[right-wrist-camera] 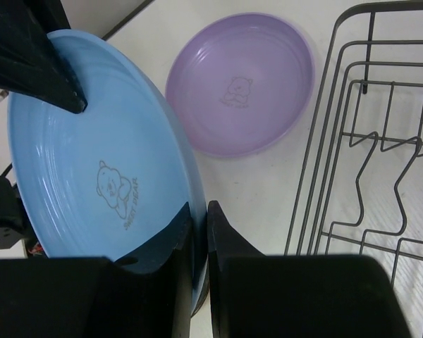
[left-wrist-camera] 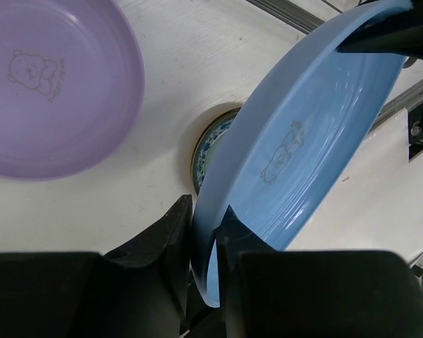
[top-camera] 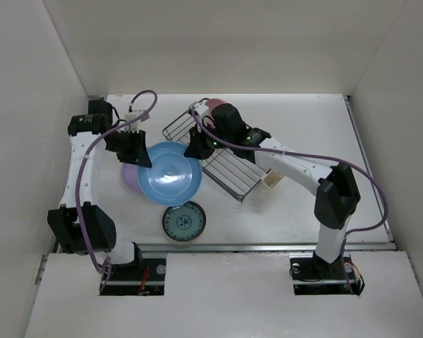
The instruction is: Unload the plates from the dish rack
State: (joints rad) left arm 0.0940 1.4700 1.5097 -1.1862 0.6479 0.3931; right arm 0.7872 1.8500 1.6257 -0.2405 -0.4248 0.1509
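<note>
Blue plate (top-camera: pixel 170 176), three more plates (top-camera: pixel 185 222), one rack (top-camera: pixel 229 169).

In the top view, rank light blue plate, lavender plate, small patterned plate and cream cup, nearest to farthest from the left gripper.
1. Light blue plate: held by the left gripper.
2. Lavender plate: beside it, partly underneath.
3. Small patterned plate: lower in view, alone.
4. Cream cup: far right, by the rack.

blue plate (left-wrist-camera: pixel 317 127) — glossy, smooth | lavender plate (right-wrist-camera: pixel 268 63) — glossy | rack (top-camera: pixel 233 172) — matt wire
</note>
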